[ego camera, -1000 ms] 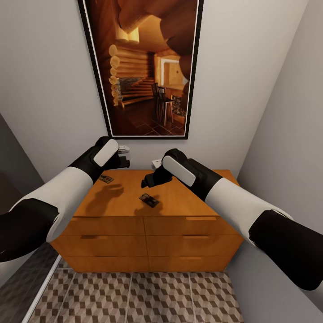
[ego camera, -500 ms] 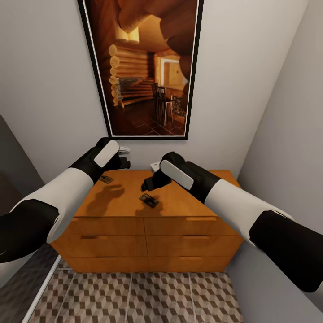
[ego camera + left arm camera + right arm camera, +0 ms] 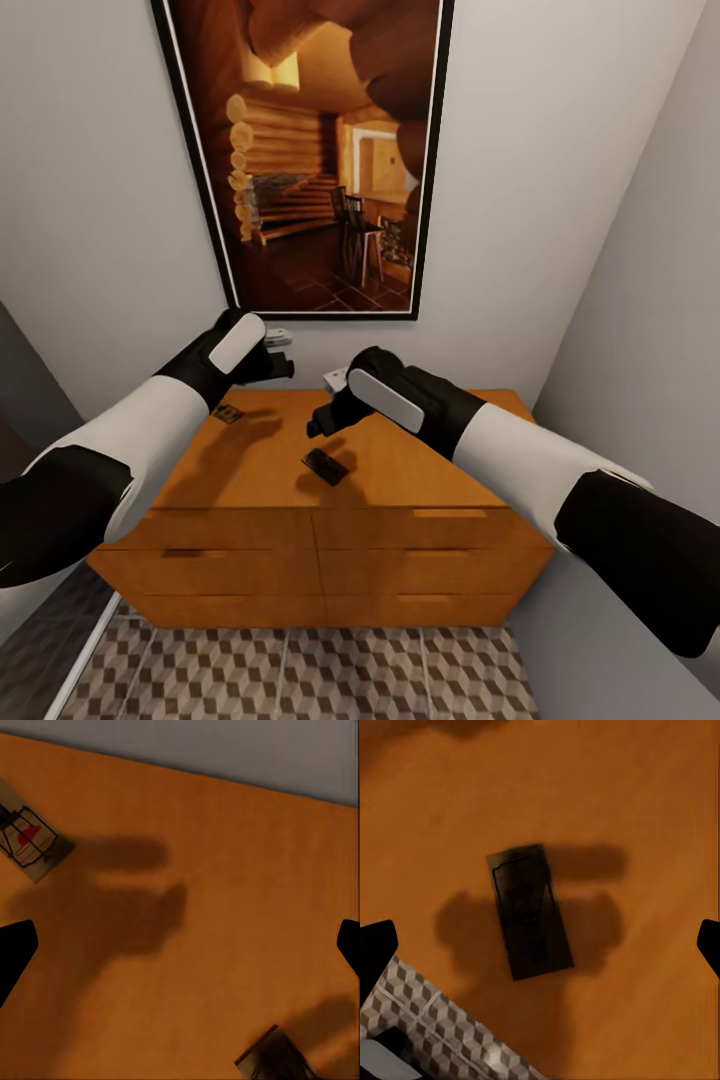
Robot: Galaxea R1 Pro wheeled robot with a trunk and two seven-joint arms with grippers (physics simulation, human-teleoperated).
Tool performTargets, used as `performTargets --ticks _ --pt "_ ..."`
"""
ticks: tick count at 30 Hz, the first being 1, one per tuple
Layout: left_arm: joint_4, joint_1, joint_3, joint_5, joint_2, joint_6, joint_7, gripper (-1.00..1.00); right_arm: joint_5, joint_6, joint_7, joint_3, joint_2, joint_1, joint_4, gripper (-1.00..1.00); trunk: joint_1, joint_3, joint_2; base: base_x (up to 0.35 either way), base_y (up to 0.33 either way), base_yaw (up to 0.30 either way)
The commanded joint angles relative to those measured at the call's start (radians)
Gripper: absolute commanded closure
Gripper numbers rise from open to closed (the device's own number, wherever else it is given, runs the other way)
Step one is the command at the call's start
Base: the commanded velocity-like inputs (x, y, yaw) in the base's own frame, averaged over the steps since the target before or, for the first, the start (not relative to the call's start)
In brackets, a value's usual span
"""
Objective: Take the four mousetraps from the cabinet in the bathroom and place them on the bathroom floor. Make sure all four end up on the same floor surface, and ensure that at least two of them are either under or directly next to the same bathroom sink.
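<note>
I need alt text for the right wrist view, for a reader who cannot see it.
A dark mousetrap lies flat on the orange wooden cabinet top, centred between two black fingers spread wide apart. Patterned floor tiles show past the cabinet's edge.

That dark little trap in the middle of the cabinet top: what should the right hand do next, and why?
Probably lower the right gripper straight down onto the trap. In the right wrist view its fingertips stand wide apart with the trap lying flat between them, and in the head view the gripper hangs above the trap, not touching it. The cabinet top around it looks bare.
</note>
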Motion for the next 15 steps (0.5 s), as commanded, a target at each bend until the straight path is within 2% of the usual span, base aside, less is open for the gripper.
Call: performTargets --ticks 1,15 --pt "0.000 0.001 0.000 0.007 0.000 0.000 0.000 -1.00 0.008 -0.001 0.003 0.003 0.000 0.000 -0.009 -1.00 0.000 0.000 0.000 0.036 -0.010 0.000" --pt "0.012 0.005 0.000 0.019 0.000 -0.001 0.000 -1.00 0.022 -0.007 0.007 0.011 -0.005 0.000 -0.111 -1.00 0.000 0.000 0.000 0.010 -0.003 0.000"
